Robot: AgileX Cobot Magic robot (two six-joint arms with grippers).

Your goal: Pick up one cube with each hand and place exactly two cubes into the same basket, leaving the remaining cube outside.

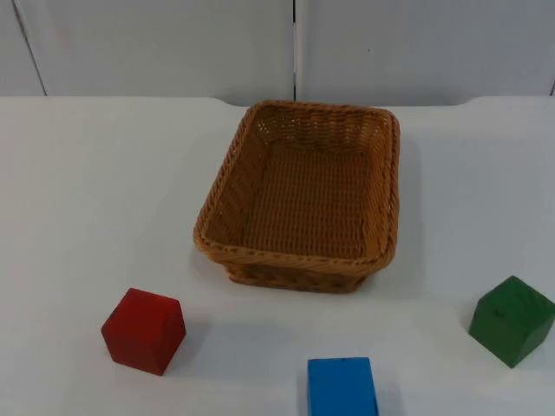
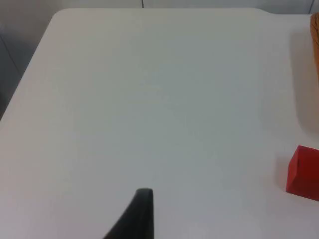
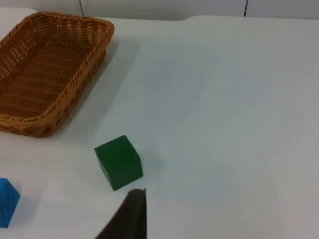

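While nothing had yet been lifted, the three cubes sat on the white table (image 1: 87,199) in a loose row in front of the basket (image 1: 303,198), all of them outside it. The red cube (image 1: 144,330) lay toward the left arm's side, the green cube (image 1: 512,320) toward the right arm's side, and the blue cube (image 1: 342,386) between them at the table's near edge. That spread seemed to suit the job: each arm had a cube close to its own side, and the middle one could be the cube left behind. The basket stood empty in the middle of the table, well apart from every cube, its long side running away toward the grey wall (image 1: 173,43), so either arm could reach over its rim.

Seen from the left wrist, the left gripper (image 2: 142,199) hung above bare table, with the red cube (image 2: 303,172) off to one side and a sliver of the basket (image 2: 315,30) at the edge; it had a sideways move to make before any grasp. One black fingertip was all that could be made out, so whether its fingers were apart or together could not be told.

Seen from the right wrist, the right gripper (image 3: 133,199) hovered high and well short of the green cube (image 3: 118,162), not yet lined up for a descent, with the basket (image 3: 50,69) and the blue cube (image 3: 7,201) farther off. Its fingers' state could not be told either.
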